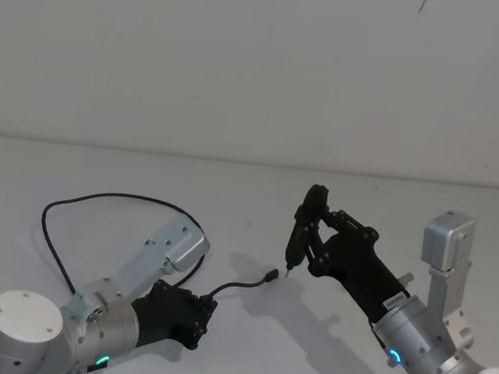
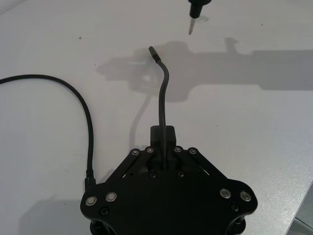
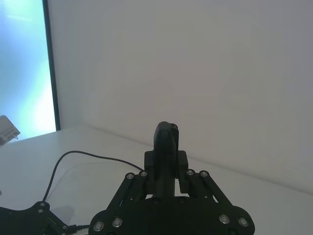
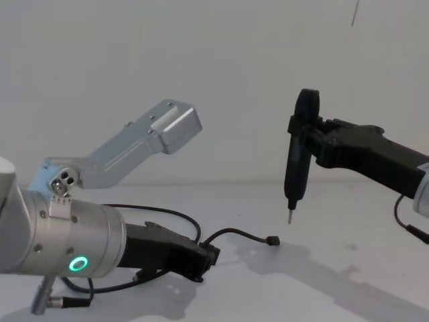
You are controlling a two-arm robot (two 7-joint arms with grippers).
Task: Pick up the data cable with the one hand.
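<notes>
Closest to us is the left hand [image 2: 165, 133], low over the desk [image 1: 144, 167]. It is pinched tight on the data cable [image 2: 163, 93], close to one end. A short bit of the cable sticks out past the fingers and bends up a little. Its small plug [image 1: 272, 276] is just above the desk or touching it; I cannot tell which. The long part of the cable runs back on the other side of the hand. It lies flat on the desk in a big loose loop [image 1: 115, 196].

So I think the grabbing part is done. The lifting part is not done, because most of the cable is lying down. The hand needs to go up with it.

Farther out, the right hand [image 4: 312, 137] is up in the air. It is closed around a black tool [image 4: 293, 171] with a thin metal tip. The tip points down, near the cable's plug but not touching it.

The desk is white and smooth, with soft grey shadows from the arms. Behind it is a plain pale wall [image 1: 245, 61]. Off to one side there is a bright light-blue panel [image 3: 24, 63] with a dark edge, maybe a window.
</notes>
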